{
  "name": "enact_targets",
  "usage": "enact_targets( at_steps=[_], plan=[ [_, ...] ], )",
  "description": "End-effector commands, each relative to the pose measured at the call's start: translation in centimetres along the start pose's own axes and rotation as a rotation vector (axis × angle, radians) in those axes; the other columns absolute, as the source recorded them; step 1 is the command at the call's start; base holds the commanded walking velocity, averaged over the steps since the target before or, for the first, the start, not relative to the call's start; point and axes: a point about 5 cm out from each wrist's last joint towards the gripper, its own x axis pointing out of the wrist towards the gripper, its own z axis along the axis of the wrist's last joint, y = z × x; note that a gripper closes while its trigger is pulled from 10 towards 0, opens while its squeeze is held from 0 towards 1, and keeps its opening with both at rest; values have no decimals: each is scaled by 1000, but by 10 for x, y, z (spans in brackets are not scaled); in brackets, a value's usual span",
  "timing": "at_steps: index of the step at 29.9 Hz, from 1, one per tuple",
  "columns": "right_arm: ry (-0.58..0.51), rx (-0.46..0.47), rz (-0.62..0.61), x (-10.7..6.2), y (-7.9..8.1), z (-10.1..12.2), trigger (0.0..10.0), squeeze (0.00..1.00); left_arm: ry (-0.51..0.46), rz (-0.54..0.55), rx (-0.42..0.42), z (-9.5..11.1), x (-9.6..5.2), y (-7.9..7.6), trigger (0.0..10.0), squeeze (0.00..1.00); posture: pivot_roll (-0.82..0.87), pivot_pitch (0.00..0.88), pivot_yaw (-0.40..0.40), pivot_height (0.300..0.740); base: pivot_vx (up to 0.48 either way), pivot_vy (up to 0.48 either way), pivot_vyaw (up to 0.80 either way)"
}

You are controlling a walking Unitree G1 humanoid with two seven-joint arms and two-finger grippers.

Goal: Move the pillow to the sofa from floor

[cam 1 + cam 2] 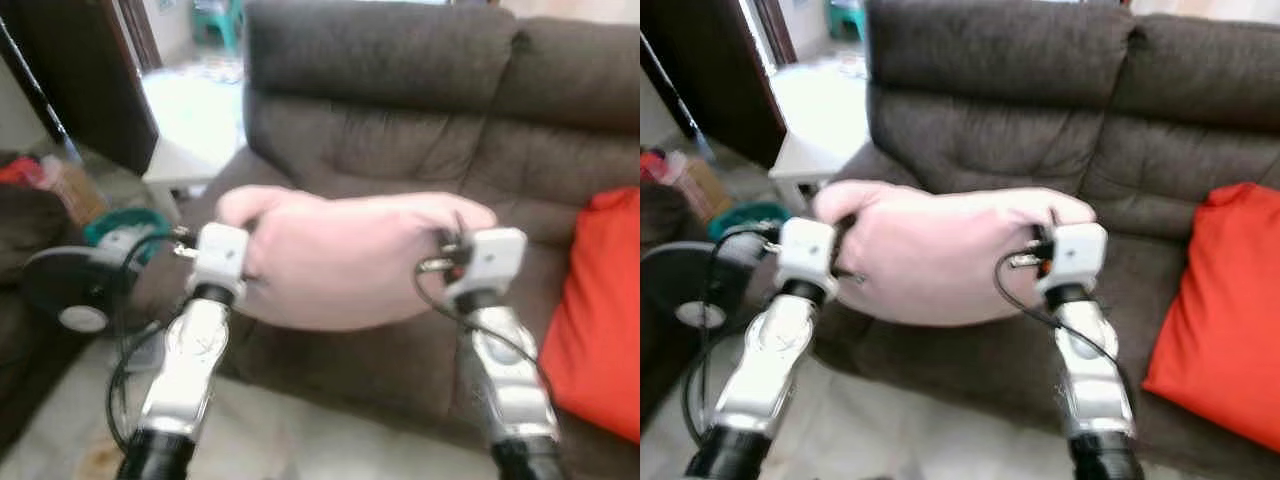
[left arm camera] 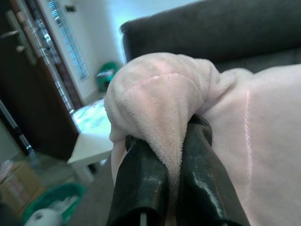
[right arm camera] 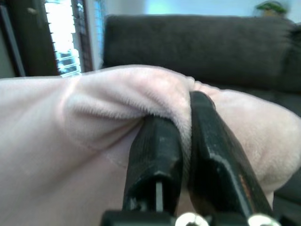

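Observation:
A soft pink pillow [image 1: 345,255] hangs in the air between my two arms, over the front edge of the dark brown sofa [image 1: 400,150]. My left gripper [image 2: 171,155] is shut on the pillow's left corner, with plush fabric pinched between its black fingers [image 2: 141,179]. At the other end my right gripper [image 3: 186,132] is shut on the right corner, fabric folded between its fingers [image 3: 155,150]. The pillow [image 1: 940,250] stretches roughly level above the seat cushion.
A red-orange cushion [image 1: 600,310] leans on the sofa seat at the right. To the left are a dark door [image 1: 90,70], a white low table [image 1: 185,160], a green basin [image 1: 125,225] and a black fan [image 1: 70,285]. Pale tiled floor [image 1: 260,430] lies below.

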Motion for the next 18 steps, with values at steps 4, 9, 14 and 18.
enact_targets(
  at_steps=[4,9,14,18],
  plan=[
    [-89,-59,12,3,-4,22,10000,0,-77,16,-6,18,7,1,10000,0,134,66,-22,740,422,0,400],
    [-98,-23,22,3,-2,25,10000,0,-80,22,-5,19,8,3,10000,0,130,68,-22,740,422,0,800],
    [-80,-11,-25,3,-10,22,10000,0,-68,-8,19,15,7,-1,10000,0,131,70,-24,740,74,0,130],
    [-77,1,-39,3,-12,21,10000,0,-51,1,1,13,6,-1,10000,0,131,70,-26,740,0,0,0]
  ],
)
